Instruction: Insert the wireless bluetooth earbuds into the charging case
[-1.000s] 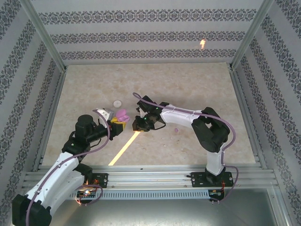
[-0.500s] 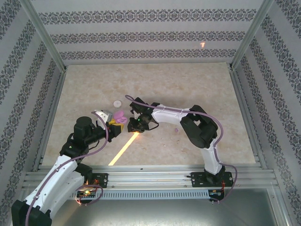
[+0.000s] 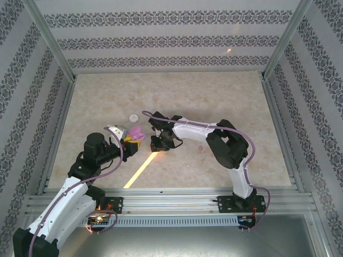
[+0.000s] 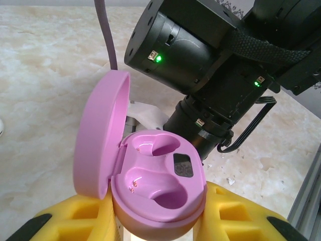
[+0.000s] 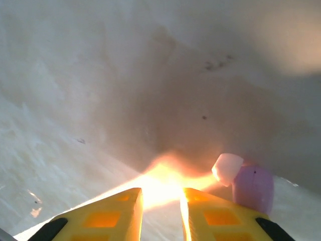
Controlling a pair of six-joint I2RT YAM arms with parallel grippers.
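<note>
Top view: my left jaws are clamping the open charging case, right jaws hovering just beside it. Left wrist: its sockets sitting empty. Right wrist: jaws barely parted, gripping nothing, purple earbud lying outside them, so I'm needing to widen and recentre.

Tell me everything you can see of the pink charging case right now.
The glossy pink plastic charging case is round and sits clamped between the yellow fingers of the left gripper, roughly level. Its hinged lid stands open to the left. Both moulded wells are empty, with small gold contacts and a dark window between them.
</note>
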